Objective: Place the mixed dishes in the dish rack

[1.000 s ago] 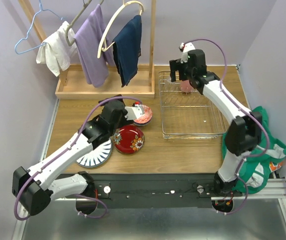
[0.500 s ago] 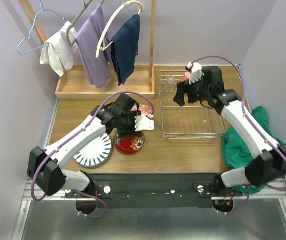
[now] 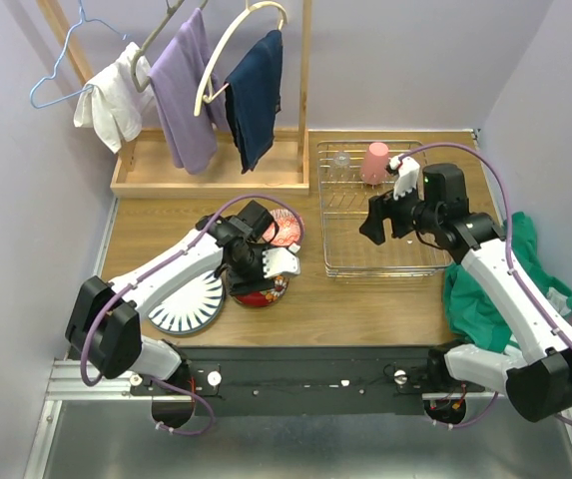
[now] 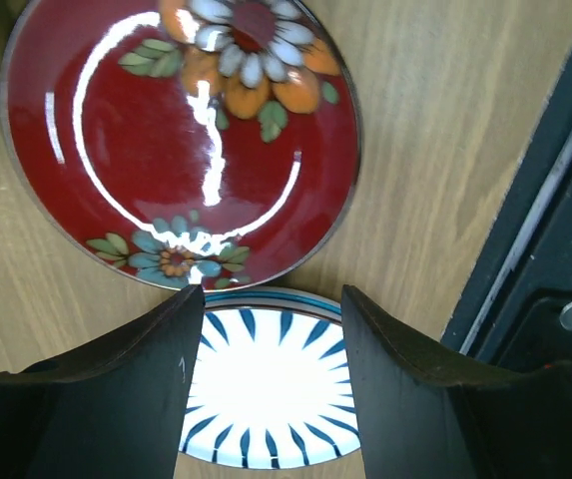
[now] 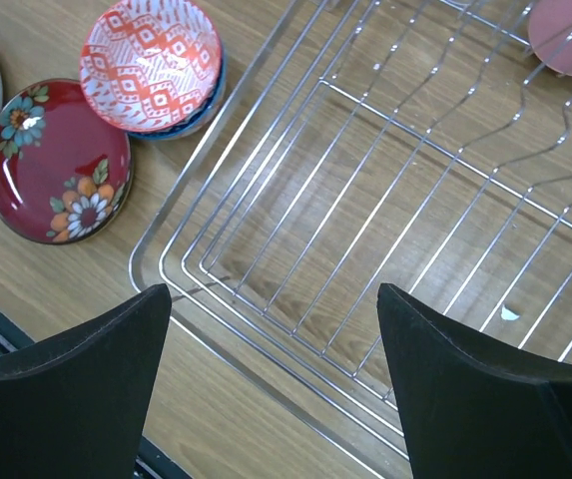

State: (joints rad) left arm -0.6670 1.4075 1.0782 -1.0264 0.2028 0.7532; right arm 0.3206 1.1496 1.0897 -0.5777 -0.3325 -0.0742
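The pink cup [image 3: 374, 163] [image 5: 570, 35] stands upside down at the back of the dish rack [image 3: 337, 267] [image 5: 266, 361]. My right gripper [image 3: 375, 222] [image 5: 274, 291] hovers open over the rack's near-left corner, holding nothing. The red floral plate [image 3: 264, 291] [image 4: 181, 140] [image 5: 56, 165] lies on the table left of the rack. My left gripper [image 3: 251, 274] [image 4: 271, 294] is above its edge, jaws apart and empty. The blue-striped white plate [image 3: 188, 309] [image 4: 271, 384] shows between the fingers. The red-pink bowl [image 3: 284, 228] [image 5: 151, 62] sits stacked in a blue-rimmed bowl [image 5: 206, 112].
A wooden tray [image 3: 211, 178] with hangers and garments stands at the back left. A green cloth [image 3: 485, 289] hangs off the table's right side. A black rail [image 3: 365, 371] [image 4: 555, 259] runs along the near edge.
My right gripper has let go of the pink cup in the rack and pulled back toward the near side. My left gripper swung from the bowls to the red plate, jaws narrowing.
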